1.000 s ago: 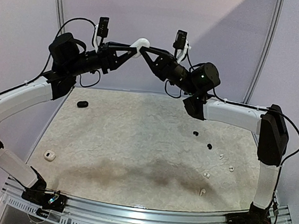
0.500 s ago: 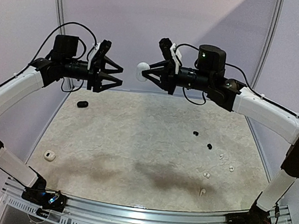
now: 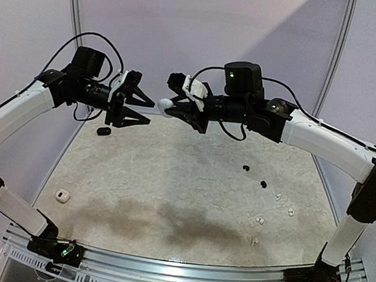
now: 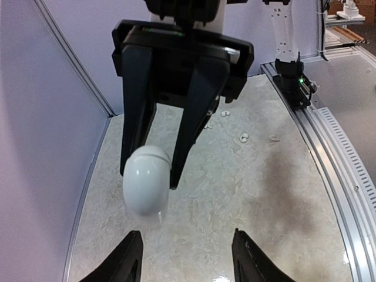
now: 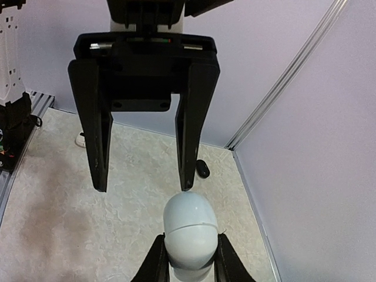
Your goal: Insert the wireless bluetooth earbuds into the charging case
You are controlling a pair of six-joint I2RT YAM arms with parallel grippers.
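My right gripper [image 3: 170, 105] is shut on a closed white pebble-shaped charging case [image 3: 164, 104] and holds it high above the table; the case also shows in the right wrist view [image 5: 189, 229] and the left wrist view [image 4: 147, 180]. My left gripper [image 3: 140, 111] is open and empty, facing the case a short gap away, its fingertips [image 4: 130, 247] low in its own view. Two black earbuds [image 3: 246, 167] [image 3: 263, 184] and several white earbuds [image 3: 259, 220] lie on the table at the right.
A black case [image 3: 103, 131] lies at the back left and also shows in the right wrist view [image 5: 202, 168]. A white case [image 3: 62, 196] lies at the front left. Lilac walls enclose the marbled table [image 3: 170, 179] at the back and sides.
The right gripper carried the white case down. The left gripper, which let go of the case a second ago, has opened and drawn back a little.
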